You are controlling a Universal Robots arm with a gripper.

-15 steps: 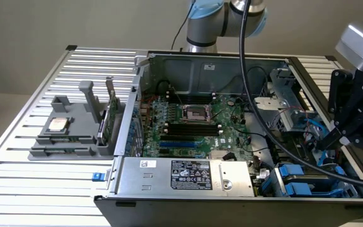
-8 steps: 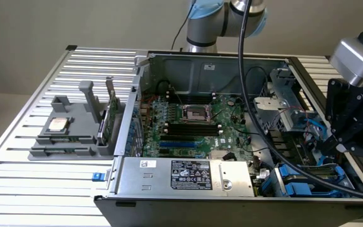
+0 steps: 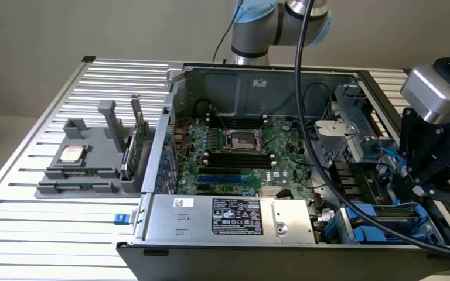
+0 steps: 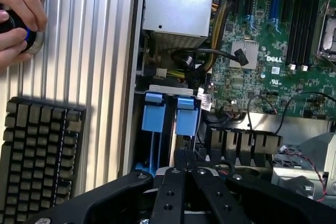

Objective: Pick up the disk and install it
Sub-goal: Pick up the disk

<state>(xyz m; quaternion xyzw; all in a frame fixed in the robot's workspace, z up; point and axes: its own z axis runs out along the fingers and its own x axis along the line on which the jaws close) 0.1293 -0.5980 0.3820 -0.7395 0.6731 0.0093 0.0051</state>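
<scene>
Jaws on the gripper [image 4: 184, 156] are pulled close together, with just a thin dark gap between the two black fingers [image 4: 168, 192]. Their tips sit right at the end of the disk [image 4: 188, 116]. I cannot tell if they pinch it.

The disk stands on its edge in a slot of the computer case [image 3: 248, 88], in its bright blue frame. A second blue frame [image 4: 155, 113] stands just beside it in the next slot. Near them in the case are a silver metal box [image 4: 178, 3] and a big green board [image 4: 273, 51].

In the exterior view the gripper [image 3: 422, 186] hangs low over the case's lower right corner, and the blue frames show there. The arm [image 3: 272, 23] starts at the top middle of the frame, behind the case. A thick black cable [image 3: 311, 146] runs from it down across the case.

On the exterior view's left, a grey holder [image 3: 84, 178] sits on the ribbed table [image 3: 53, 234]. It holds a small silver chip [image 3: 71, 154] lying flat and a thin green card [image 3: 135, 140] standing up.

In the wrist view, a person's hand [image 4: 18, 3] grips a round black knob [image 4: 16, 31] on the table. A keyboard [image 4: 37, 156] lies near it.
</scene>
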